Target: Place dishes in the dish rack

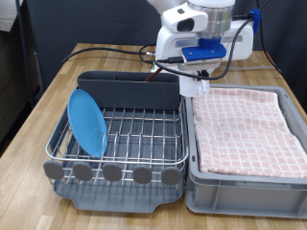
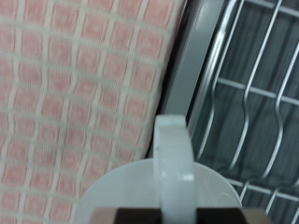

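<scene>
Exterior view: the rack (image 1: 115,153) sits on the wooden table (image 1: 38,105) at centre-left of the frame, a dark grey tray with a silver wire grid, a row of round tabs (image 1: 113,172) along its lower edge and a grey utensil box (image 1: 129,88) along its upper edge. The plate (image 1: 87,122), light blue, stands on edge in the left part of the grid, leaning toward the upper left. Just right of the rack, touching or nearly so, is a grey tub (image 1: 245,182) lined with a pink checked cloth (image 1: 247,129). The arm (image 1: 201,34) comes in from the top centre, cables trailing left. The gripper (image 1: 195,86) hangs over the seam between the rack's upper right corner and the tub's upper left corner. A white object shows at the fingertips there. Wrist view: the cup (image 2: 159,191), white, fills the lower centre of the frame, its handle (image 2: 174,154) standing out toward the camera, with the dark finger ends at the frame's bottom edge on either side of it. The gripper appears closed on the cup. Below the cup lie the cloth (image 2: 75,84), the tub rim (image 2: 192,65) and the wire grid (image 2: 257,93). The cup hangs above the tub rim, clear of the grid. The spoon is not visible in the wrist view.
</scene>
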`<state>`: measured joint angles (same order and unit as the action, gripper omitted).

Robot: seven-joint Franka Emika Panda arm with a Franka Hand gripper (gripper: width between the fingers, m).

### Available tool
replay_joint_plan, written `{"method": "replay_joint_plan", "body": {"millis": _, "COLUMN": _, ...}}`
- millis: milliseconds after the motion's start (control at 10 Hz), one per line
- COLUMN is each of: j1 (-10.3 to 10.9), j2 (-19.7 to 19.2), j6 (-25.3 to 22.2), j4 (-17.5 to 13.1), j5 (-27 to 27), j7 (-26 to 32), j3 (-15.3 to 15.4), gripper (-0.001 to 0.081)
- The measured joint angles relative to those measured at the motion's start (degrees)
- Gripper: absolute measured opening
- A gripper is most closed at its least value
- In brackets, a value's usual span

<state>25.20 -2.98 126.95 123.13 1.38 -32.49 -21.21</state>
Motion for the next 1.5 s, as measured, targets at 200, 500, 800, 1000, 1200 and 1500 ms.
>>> {"method": "replay_joint_plan", "body": {"millis": 200, "j1": -0.3, "j2": -4.3, "j6": 0.2, "j4": -4.8, "j5": 1.1, "j7": -3.4, "j3": -0.9, "gripper": 0.0066}}
{"method": "replay_joint_plan", "body": {"millis": 500, "j1": -0.3, "j2": -11.4, "j6": -1.7, "j4": -13.3, "j5": -0.2, "j7": -7.5, "j3": -2.2, "gripper": 0.0066}}
{"method": "replay_joint_plan", "body": {"millis": 800, "j1": -0.4, "j2": -11.6, "j6": 1.4, "j4": -13.0, "j5": 0.2, "j7": -6.8, "j3": -2.3, "gripper": 0.0066}}
{"method": "replay_joint_plan", "body": {"millis": 1000, "j1": -1.0, "j2": -12.6, "j6": 4.2, "j4": -13.5, "j5": 0.5, "j7": -6.3, "j3": -2.5, "gripper": 0.0066}}
{"method": "replay_joint_plan", "body": {"millis": 1200, "j1": -1.6, "j2": -14.5, "j6": 5.8, "j4": -15.4, "j5": 0.8, "j7": -6.2, "j3": -2.6, "gripper": 0.0066}}
{"method": "replay_joint_plan", "body": {"millis": 1500, "j1": -2.6, "j2": -17.8, "j6": 5.6, "j4": -19.6, "j5": 1.9, "j7": -5.9, "j3": -2.5, "gripper": 0.0066}}
